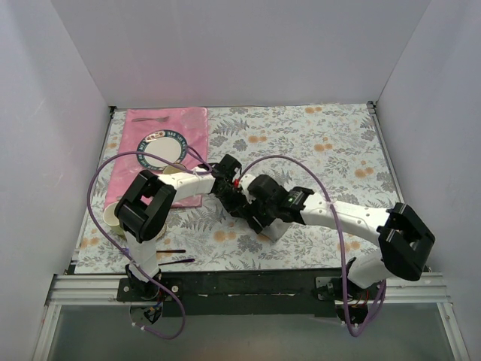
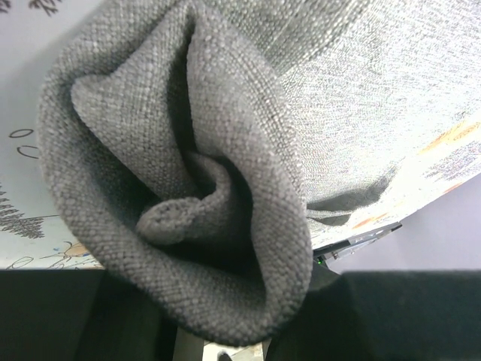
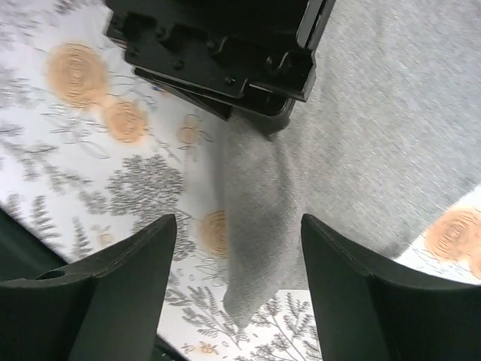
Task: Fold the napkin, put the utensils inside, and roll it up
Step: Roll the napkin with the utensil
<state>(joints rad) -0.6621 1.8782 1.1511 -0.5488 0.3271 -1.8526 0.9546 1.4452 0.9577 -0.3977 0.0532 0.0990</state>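
The grey napkin [image 2: 225, 150] fills the left wrist view as a bunched, curled fold squeezed between my left gripper's [image 2: 225, 331] dark jaws. From the right wrist camera, the left gripper [image 3: 218, 53] pinches the napkin [image 3: 376, 113] at the top, and a pointed corner of cloth hangs down from it. That corner dangles between the wide-apart fingers of my right gripper [image 3: 239, 256], which is open and does not touch it. From above, both grippers meet mid-table, the left [image 1: 239, 199] and the right [image 1: 259, 218], over a pale patch of napkin [image 1: 275, 229]. The utensils lie near the front left edge.
A pink placemat [image 1: 192, 124] with a round plate [image 1: 159, 148] lies at the back left. A thin black utensil [image 1: 174, 251] and a purple-handled one [image 1: 179, 262] lie near the front left edge. A floral tablecloth [image 1: 323, 143] covers the table, with white walls around it.
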